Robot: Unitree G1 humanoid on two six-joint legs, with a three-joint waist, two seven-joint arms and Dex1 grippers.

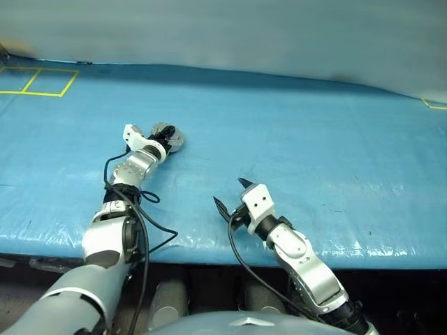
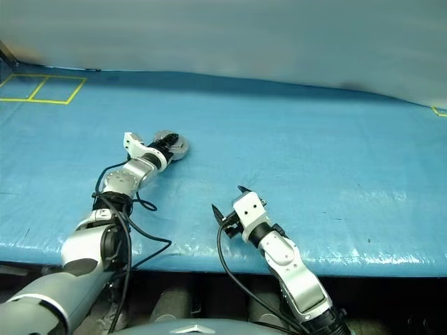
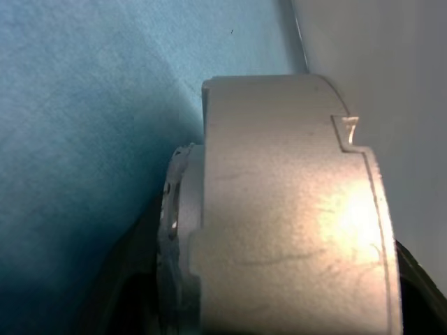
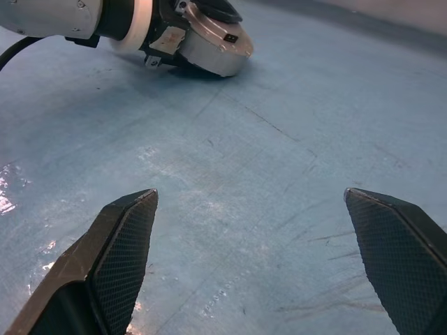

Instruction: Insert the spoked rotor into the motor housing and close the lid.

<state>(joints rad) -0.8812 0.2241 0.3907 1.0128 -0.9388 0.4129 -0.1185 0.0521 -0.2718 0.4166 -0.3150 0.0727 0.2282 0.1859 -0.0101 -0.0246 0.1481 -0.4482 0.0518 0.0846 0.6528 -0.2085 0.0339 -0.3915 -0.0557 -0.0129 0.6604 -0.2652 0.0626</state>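
Observation:
The motor housing (image 1: 173,142) is a round silver body lying on the blue sheet, left of the middle. My left gripper (image 1: 162,138) is right at it, reaching forward, and the housing's silver side wall (image 3: 293,209) sits very close in the left wrist view. A thinner silver disc, the lid (image 3: 176,230), lies flush against the thicker body. The spoked rotor is hidden. My right gripper (image 1: 229,191) hovers near the table's front edge, open and empty, well apart from the housing (image 4: 216,50) and pointing toward it.
A blue sheet (image 1: 314,153) covers the whole table. Yellow tape squares (image 1: 38,80) mark the far left corner, and a tape corner (image 1: 436,105) marks the far right. A black cable (image 1: 150,223) loops off my left forearm near the front edge.

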